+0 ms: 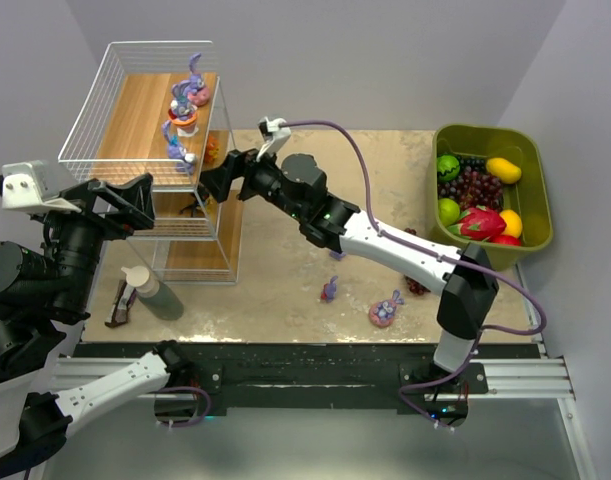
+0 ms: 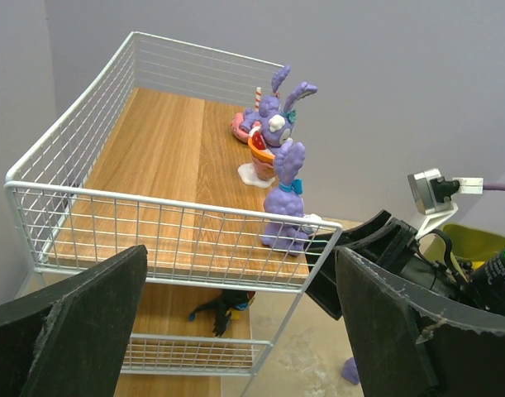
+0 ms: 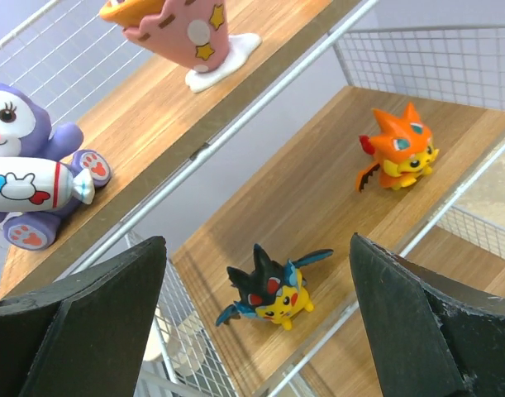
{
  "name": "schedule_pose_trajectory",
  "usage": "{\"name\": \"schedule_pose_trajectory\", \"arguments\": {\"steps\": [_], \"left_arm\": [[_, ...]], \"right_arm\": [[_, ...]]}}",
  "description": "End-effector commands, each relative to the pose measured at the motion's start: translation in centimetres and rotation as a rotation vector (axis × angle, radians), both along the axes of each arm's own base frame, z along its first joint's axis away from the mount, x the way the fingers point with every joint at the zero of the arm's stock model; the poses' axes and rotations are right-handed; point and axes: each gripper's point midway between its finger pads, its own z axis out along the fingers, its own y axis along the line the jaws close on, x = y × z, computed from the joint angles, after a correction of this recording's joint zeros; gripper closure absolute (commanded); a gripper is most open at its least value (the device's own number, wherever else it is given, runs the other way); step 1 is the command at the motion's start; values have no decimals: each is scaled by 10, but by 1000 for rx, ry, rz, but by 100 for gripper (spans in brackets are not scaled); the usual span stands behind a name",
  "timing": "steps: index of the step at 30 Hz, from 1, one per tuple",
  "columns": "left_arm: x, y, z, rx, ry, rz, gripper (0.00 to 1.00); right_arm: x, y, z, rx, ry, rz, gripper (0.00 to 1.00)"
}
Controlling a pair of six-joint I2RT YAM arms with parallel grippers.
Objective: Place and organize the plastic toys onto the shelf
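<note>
plainly the right gripper (image 3: 256, 241) — fingers wide apart, holding nothing — faces the black toy (image 3: 267, 289) near the shelf (image 3: 318, 190) edge, so 1 careless sweep could knock it off.

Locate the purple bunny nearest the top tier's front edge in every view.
Top external: purple bunny, upper left, on the top board's right edge.
Left wrist: purple bunny, centre, behind the front wire.
Right wrist: purple bunny, far left, close up.
Shared landmark: pink-and-orange cup toy beside it.
</note>
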Motion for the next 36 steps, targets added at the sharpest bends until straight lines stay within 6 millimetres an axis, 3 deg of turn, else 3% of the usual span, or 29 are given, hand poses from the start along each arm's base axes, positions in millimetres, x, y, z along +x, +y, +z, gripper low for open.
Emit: {"name": "schedule_pose_trajectory", "arguments": {"steps": [1,5,9,11,13,14,16,17,19,21,28,36], "left_arm": [[4,-9,6,-25,-17,-27,1],[6,-16,10,-22,-20,-50,1],[9,-27,13,-21,-22,-87,0],[12,-33,13,-21,-20,-100,0],[15,-40,13,-19,-20,-118,1],[14,-43,14,-19,-21,-132,0],[18,-49,12,-11,-17,-144,1],[19,-51,12,-8,-16,-150,0],[21,-56,10,-2,-9,-163,0],[22,-62,8,5,-4,-184,0],[26,-88,-10,3,24,-280,0],[20,-94,-33,-11,85,-323,0]], "right_arm": [[4,-27,18,26,-25,-77,4],[13,-57,2,-24,56,-170,4],[18,-103,-18,-80,148,-287,5],[19,-135,-31,-129,205,-371,5],[12,-157,-56,-207,273,-416,5],[5,-168,-52,-206,279,-427,5],[-6,-186,-77,-285,341,-453,7],[-13,-195,-78,-293,356,-461,8],[-26,-214,-108,-365,439,-501,9],[-41,-229,-124,-404,489,-515,10],[-84,-247,-195,-507,674,-454,19],[-108,-236,-236,-537,784,-339,38]]}}
